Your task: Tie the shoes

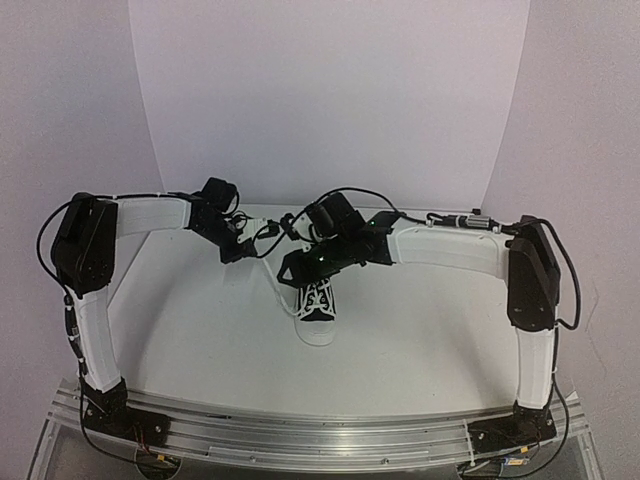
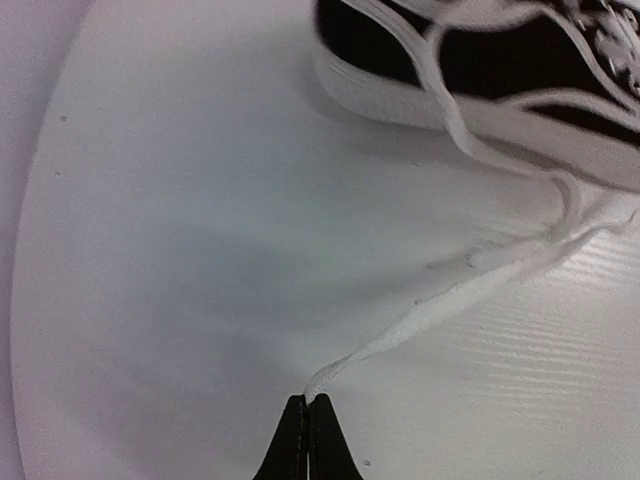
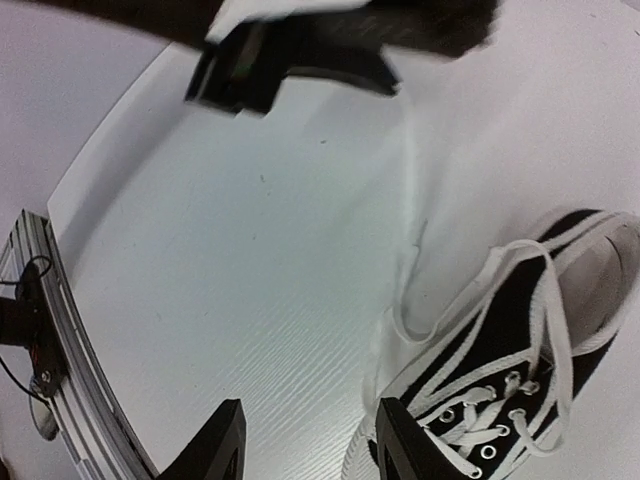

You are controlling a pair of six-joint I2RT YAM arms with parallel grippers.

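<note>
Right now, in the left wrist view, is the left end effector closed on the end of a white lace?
Yes, the left end effector is shut, and the lace ends right between its fingertips.

Both are the same build tbh: left arm (image 1: 95, 330) and right arm (image 1: 535, 365) wear boxy white plastic shells, with chunky black joint housings (image 1: 82, 245) at the elbows. Thin black cables (image 1: 574, 275) loop around outside. The right gripper (image 3: 310, 410) has flat matte-black fingers (image 3: 225, 445).
</note>
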